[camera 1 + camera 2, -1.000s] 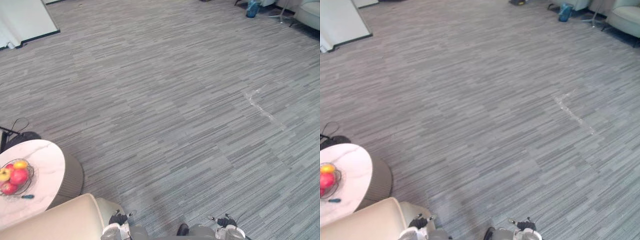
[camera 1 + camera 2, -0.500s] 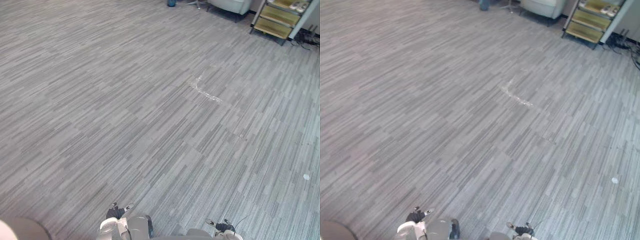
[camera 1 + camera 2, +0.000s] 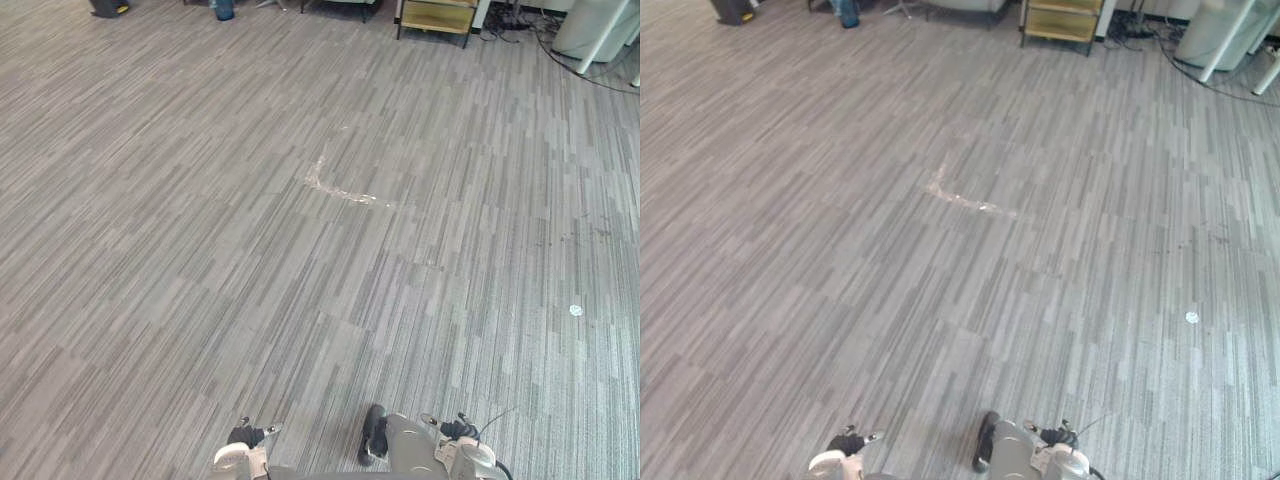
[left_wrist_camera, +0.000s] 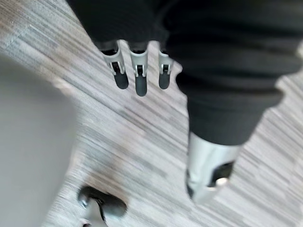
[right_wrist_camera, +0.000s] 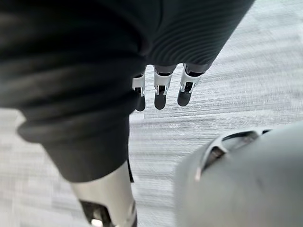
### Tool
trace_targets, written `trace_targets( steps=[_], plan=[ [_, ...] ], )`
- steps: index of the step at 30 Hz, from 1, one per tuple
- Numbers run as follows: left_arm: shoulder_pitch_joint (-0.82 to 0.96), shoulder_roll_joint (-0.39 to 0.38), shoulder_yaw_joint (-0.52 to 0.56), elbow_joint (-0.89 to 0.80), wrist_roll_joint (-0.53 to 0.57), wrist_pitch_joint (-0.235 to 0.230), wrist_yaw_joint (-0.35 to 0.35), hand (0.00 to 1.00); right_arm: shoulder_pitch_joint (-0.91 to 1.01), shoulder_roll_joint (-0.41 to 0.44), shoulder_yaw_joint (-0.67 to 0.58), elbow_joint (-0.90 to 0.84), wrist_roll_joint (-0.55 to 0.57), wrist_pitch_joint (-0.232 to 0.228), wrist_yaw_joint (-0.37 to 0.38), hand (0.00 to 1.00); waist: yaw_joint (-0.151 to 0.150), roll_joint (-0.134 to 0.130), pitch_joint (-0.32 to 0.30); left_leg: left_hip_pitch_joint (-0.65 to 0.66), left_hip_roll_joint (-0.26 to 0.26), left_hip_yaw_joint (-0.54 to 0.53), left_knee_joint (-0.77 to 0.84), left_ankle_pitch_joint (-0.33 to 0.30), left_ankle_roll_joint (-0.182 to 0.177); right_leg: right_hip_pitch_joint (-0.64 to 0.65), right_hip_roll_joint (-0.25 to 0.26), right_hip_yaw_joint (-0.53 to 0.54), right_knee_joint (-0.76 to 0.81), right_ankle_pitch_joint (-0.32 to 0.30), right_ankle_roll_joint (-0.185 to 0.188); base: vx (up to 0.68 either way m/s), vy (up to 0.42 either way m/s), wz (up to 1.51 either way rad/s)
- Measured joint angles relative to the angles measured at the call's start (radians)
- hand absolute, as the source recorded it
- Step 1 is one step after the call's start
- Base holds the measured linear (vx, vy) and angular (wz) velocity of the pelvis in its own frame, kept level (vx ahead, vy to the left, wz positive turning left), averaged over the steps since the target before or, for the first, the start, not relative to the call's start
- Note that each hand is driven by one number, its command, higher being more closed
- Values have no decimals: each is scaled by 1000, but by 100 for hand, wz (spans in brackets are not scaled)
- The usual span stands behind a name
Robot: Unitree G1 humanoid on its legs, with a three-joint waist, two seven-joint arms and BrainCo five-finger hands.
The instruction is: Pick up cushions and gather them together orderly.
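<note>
My left hand point(image 4: 140, 81) hangs over the grey striped carpet point(image 3: 300, 280), its fingers straight and its thumb point(image 4: 206, 175) apart, with nothing in it. My right hand point(image 5: 161, 92) hangs the same way above the carpet, fingers straight and empty, thumb point(image 5: 106, 203) off to the side.
A low wooden shelf point(image 3: 436, 12) stands at the far edge, with a blue bin point(image 3: 224, 9) and a dark object point(image 3: 106, 7) further left. Cables point(image 3: 560, 55) and a white stand point(image 3: 598, 25) are at the far right. The carpet has a white scuff point(image 3: 335, 186).
The camera has swung right: the round table with the fruit bowl and the beige sofa have left the picture, and the shelf, cables and white stand have come in.
</note>
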Motion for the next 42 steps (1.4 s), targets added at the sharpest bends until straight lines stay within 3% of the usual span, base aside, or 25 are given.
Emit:
trace_targets(
  steps=[3,6,9,11,13,14,15,16,17,18,20,23,25,26,27,28,29,30,32,34,35,38,39,41,42],
  plan=[
    [4,18,-20,-57,0,-6,-1,0,-1,20,26,1,26,0,-3,0,18,-37,17,-160,-25,53,52,-81,27,151,11,12,-83,-33,-8,468,-165,-18],
    [4,10,-22,-79,1,-15,-3,0,-11,33,24,1,37,2,-4,0,31,-45,17,-273,-114,122,-318,-89,59,256,7,56,-200,-30,12,465,-52,-41],
    [0,-1,-21,-88,-1,-29,-2,0,-18,36,28,17,36,3,-6,0,78,-49,12,-302,-186,89,-636,130,41,346,4,144,-300,-50,46,567,82,-83],
    [-13,32,-15,-88,6,-27,-5,0,-43,61,30,45,32,8,-4,0,68,-114,-1,-294,-217,117,-583,136,146,382,-50,207,-337,-28,111,731,117,-53],
    [-19,35,49,-92,-7,-32,-10,0,-48,78,14,46,23,10,-3,0,95,-122,0,-359,-190,138,-353,52,204,384,-39,267,-235,39,160,627,142,-38],
    [-18,39,33,-89,-7,-32,-10,0,-26,75,16,51,14,10,-5,0,92,-131,-10,-338,-207,135,-377,48,202,360,-43,275,-149,34,168,649,229,-39],
    [3,53,-18,-68,-2,-27,-11,0,3,61,27,63,-6,8,1,0,83,-132,-29,-213,-236,119,-494,-37,163,223,-77,282,273,82,330,532,166,-5],
    [-1,70,-34,-62,0,-25,-13,0,-1,67,27,62,-6,9,2,0,71,-153,-26,-190,-256,114,-501,-47,167,180,-103,287,372,94,348,552,130,11],
    [-4,78,-45,-57,0,-23,-14,0,4,69,27,59,-7,10,3,0,65,-164,-26,-159,-272,109,-511,-69,170,133,-127,281,477,89,331,704,40,16],
    [-6,72,-41,-39,-2,-11,-8,0,18,46,26,54,-6,12,8,0,60,-139,-12,-27,-274,108,-549,-120,170,35,-174,203,611,35,231,581,30,4],
    [-3,63,-44,-31,-1,-6,-8,0,21,32,26,45,-6,10,11,0,54,-119,-7,50,-273,105,-596,-133,170,-11,-192,149,602,8,188,451,21,0],
    [-1,56,-74,-10,-1,-5,-7,0,2,-1,35,21,-6,-2,19,0,22,-79,9,201,-252,89,-705,-132,169,-131,-183,2,310,-29,112,640,-42,26],
    [-1,59,-102,-9,0,-5,-6,0,-17,-15,34,20,-6,-6,20,0,-4,-69,16,265,-238,49,-753,-132,169,-180,-125,33,-58,107,130,542,-157,67],
    [2,65,-108,-5,5,-6,-7,0,-12,-16,32,27,-7,-2,19,0,-9,-90,17,307,-254,11,-777,-132,167,-182,-115,91,-228,202,147,765,-296,81],
    [6,70,-112,2,8,-7,-7,0,-4,-17,29,33,-7,1,18,0,-9,-99,13,332,-259,-16,-777,-139,155,-186,-111,128,-230,283,134,667,-287,87],
    [1,61,-110,17,16,-6,-7,0,10,-31,18,35,-7,4,19,0,-22,-76,5,358,-228,-66,-750,-144,144,-183,-91,154,-149,349,72,799,-349,62],
    [6,26,-96,22,26,-8,-6,0,9,-49,0,33,-16,7,18,0,-22,-23,-8,327,-184,-88,-648,-119,102,-184,-70,129,-69,265,53,667,-279,43],
    [6,21,-85,23,26,-8,-6,0,8,-49,-7,28,-16,7,18,0,-22,-16,-8,306,-176,-88,-590,-104,80,-179,-65,119,-51,244,50,801,-334,8],
    [6,-9,-18,5,26,-5,-8,0,-1,-52,-7,16,-8,0,14,0,-22,17,21,110,-108,-83,-108,123,15,-73,-20,103,-50,145,24,665,-248,-8],
    [5,-6,-13,-20,26,-7,-10,0,0,-37,-3,21,-2,2,8,0,-7,27,26,-11,-40,-27,150,52,33,50,13,106,-94,107,3,618,-136,-19],
    [5,6,-21,-45,26,-10,-11,0,7,-10,3,20,0,3,8,0,8,-1,40,-84,-33,16,193,2,47,146,11,109,-143,90,6,577,-111,-15],
    [6,13,-52,-79,26,-22,-15,0,2,-3,24,17,23,3,3,0,19,-17,34,-239,-53,92,16,-64,77,283,-1,111,-252,66,32,585,-59,1],
    [5,11,-54,-83,26,-27,-14,0,-1,-2,21,18,36,3,-1,0,25,-17,34,-270,-108,108,-282,-56,74,335,-19,114,-281,46,60,512,35,-5],
    [5,8,-54,-82,25,-28,-14,0,-7,-2,20,19,36,3,-2,0,30,-16,33,-272,-150,91,-520,8,61,363,-31,128,-293,18,80,355,83,-21],
    [5,8,-54,-81,22,-28,-13,0,-10,-3,23,24,36,4,-3,0,45,-16,30,-265,-169,69,-645,137,47,384,-37,151,-305,-9,94,525,179,-52]
  ],
)
